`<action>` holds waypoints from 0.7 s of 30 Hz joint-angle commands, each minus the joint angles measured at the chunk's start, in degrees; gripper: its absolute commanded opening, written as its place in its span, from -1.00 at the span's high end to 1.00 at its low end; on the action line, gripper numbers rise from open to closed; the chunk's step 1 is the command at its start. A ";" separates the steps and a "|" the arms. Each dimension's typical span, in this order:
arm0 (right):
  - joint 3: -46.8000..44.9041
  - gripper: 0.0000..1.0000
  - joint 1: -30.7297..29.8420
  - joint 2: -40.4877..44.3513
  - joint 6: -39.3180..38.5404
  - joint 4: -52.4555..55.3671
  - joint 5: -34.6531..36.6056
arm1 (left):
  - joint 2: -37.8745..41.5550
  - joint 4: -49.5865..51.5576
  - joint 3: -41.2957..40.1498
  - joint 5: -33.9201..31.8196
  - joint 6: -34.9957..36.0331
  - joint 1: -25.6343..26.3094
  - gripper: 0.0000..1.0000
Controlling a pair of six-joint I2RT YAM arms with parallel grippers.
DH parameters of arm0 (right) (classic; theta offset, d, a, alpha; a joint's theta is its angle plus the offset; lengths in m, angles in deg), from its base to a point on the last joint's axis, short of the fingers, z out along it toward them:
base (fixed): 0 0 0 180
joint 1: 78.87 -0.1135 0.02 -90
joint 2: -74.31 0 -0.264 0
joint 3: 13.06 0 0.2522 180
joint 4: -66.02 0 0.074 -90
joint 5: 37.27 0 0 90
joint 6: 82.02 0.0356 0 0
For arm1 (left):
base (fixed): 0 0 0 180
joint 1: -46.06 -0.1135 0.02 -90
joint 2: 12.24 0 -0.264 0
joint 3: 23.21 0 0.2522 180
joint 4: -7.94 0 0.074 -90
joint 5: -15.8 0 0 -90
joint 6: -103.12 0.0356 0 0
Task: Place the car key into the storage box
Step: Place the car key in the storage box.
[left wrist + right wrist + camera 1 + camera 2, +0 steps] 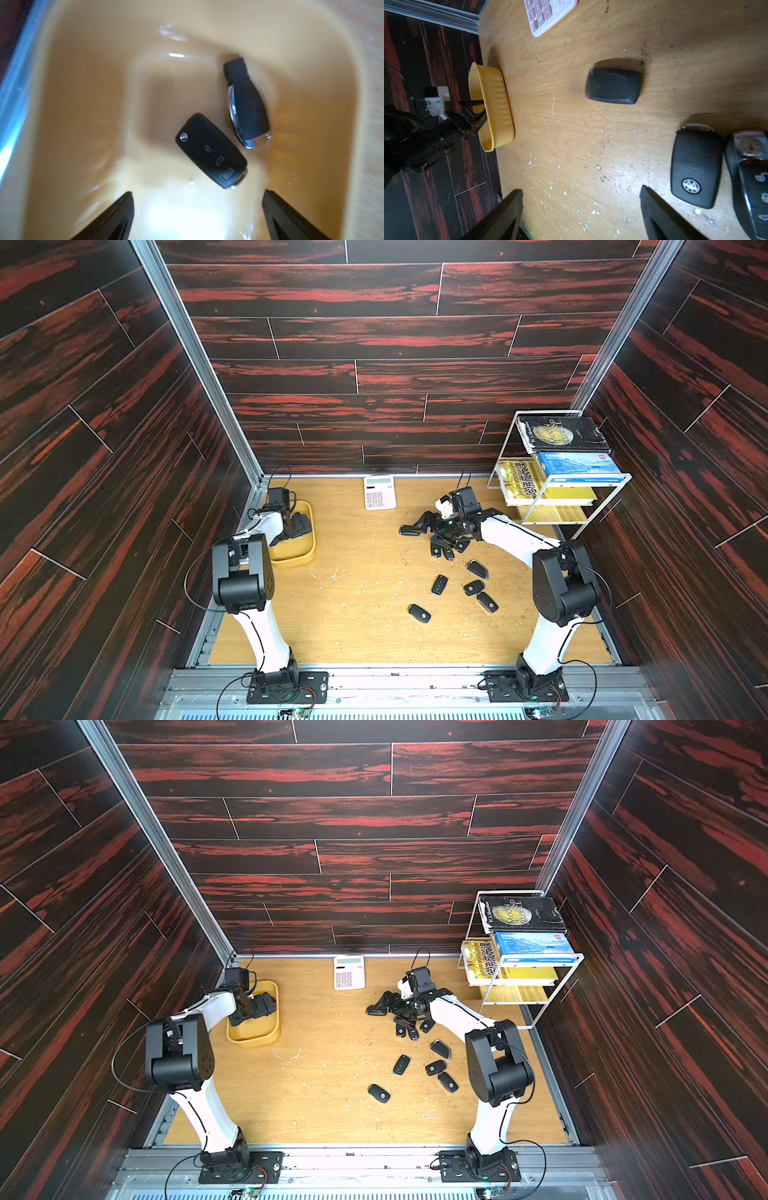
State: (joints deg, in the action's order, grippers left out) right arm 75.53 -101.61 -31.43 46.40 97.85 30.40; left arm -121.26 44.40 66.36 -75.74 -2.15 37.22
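The yellow storage box [311, 548] [254, 1040] sits at the table's far left. My left gripper [198, 192] [298, 527] hangs open just above its inside [83, 104], holding nothing. Two car keys lie on the box floor, free of the fingers: a black flip key [212, 149] and a chrome-edged key [247, 104]. My right gripper [581, 188] [417, 526] is open and empty low over the table. A black key [612, 86] lies ahead of it, and two more keys [695, 166] lie beside one finger.
Several loose black keys [439, 585] are scattered on the wood at right, some under the right arm. A white calculator [379, 492] lies at the back centre. A white wire book rack [557, 481] with books stands at the back right. Walls enclose three sides.
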 commanded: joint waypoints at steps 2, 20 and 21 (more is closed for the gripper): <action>-0.13 -0.84 0.24 0.97 -1.47 1.51 -0.43 | 7.28 0.81 -1.43 -1.34 -0.97 -0.31 -1.00; -2.33 -0.78 0.46 6.46 -13.92 14.86 17.29 | 37.95 -1.17 -12.97 24.35 -17.21 0.20 -1.00; -3.74 -0.77 0.46 7.54 -14.19 15.05 17.52 | 39.26 -1.21 -14.11 24.82 -17.82 0.42 -1.00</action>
State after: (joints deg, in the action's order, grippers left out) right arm 74.42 -101.39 -26.99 34.55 109.15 44.44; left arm -84.32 42.19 55.23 -58.63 -15.76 37.28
